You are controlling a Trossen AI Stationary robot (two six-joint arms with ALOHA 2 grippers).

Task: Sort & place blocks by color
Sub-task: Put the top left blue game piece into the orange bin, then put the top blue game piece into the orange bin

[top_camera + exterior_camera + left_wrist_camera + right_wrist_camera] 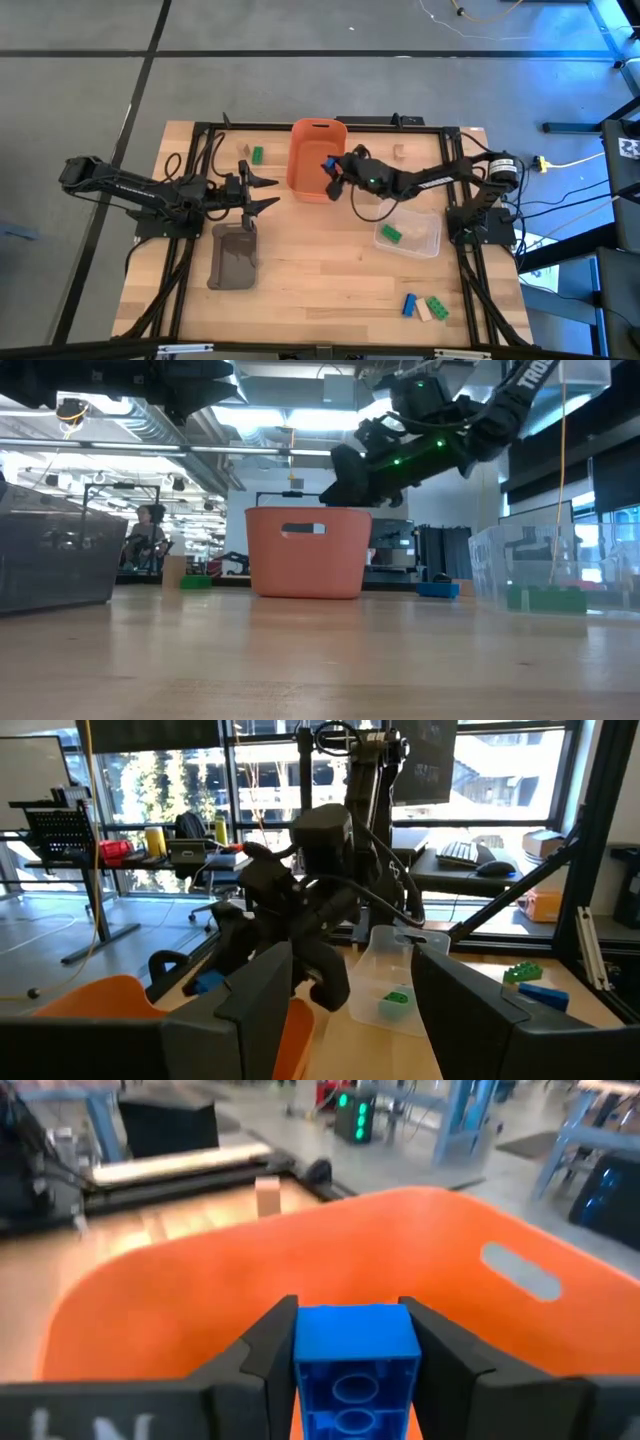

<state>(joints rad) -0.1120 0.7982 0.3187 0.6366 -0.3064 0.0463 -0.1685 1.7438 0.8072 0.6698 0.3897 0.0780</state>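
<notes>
The right gripper pinches a blue block over the orange bin — studs visible only at its wrist — while the left gripper waits spread.

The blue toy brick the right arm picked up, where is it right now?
The blue toy brick sits clamped in the right gripper, held over the right-hand rim of the orange plastic bin near the table's middle in the high view.

Grey floor, big windows
</notes>
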